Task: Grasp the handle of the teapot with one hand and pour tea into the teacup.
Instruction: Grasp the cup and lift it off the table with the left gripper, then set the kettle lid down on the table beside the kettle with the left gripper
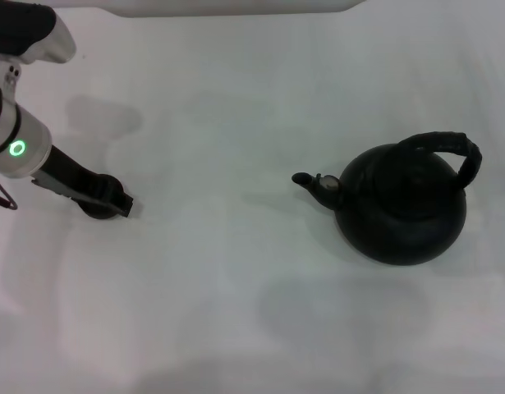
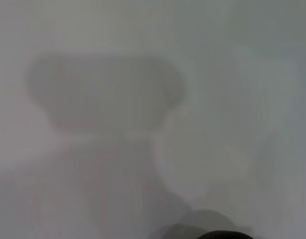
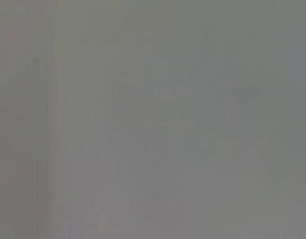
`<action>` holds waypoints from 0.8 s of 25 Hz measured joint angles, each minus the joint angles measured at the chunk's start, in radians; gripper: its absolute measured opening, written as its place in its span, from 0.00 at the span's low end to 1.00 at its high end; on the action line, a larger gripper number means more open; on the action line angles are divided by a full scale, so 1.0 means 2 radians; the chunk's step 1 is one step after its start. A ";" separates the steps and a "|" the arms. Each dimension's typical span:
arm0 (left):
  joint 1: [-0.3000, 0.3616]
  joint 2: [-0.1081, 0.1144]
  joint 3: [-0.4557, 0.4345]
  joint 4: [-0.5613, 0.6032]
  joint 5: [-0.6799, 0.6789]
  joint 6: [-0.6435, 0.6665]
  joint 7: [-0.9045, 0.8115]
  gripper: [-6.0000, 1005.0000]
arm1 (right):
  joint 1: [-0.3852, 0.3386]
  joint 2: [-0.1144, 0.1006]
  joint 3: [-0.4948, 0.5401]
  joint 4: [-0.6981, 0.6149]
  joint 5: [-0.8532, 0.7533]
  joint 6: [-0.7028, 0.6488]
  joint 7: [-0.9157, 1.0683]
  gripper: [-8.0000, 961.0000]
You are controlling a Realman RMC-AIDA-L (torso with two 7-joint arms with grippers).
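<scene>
The matte black teapot (image 1: 404,215) stands upright on the white table at the right of the head view. Its spout (image 1: 311,181) points left and its black arched handle (image 1: 451,146) rises over the top with nothing on it. At the far left, my left gripper (image 1: 119,201) reaches down onto the small dark teacup (image 1: 98,210), mostly covering it. A dark curved edge (image 2: 225,235) shows in the left wrist view; what it is cannot be told. My right gripper is out of view.
The white table (image 1: 236,271) stretches between the teacup and the teapot. The left arm's white wrist with a green ring light (image 1: 17,148) sits at the left edge. The right wrist view shows only plain grey.
</scene>
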 joint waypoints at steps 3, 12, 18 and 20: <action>-0.001 0.000 0.001 0.004 0.000 -0.004 -0.001 0.80 | 0.000 0.000 0.000 0.000 0.000 0.000 0.000 0.92; -0.039 0.002 -0.001 0.008 0.002 -0.014 0.001 0.71 | 0.000 0.000 0.001 -0.002 0.000 0.001 0.000 0.92; -0.122 0.000 0.000 -0.052 0.000 0.004 0.002 0.71 | 0.001 0.001 0.000 -0.004 0.000 -0.001 0.000 0.92; -0.162 -0.002 0.002 -0.094 -0.001 0.015 0.004 0.71 | 0.002 0.001 0.000 -0.004 0.000 -0.002 0.000 0.92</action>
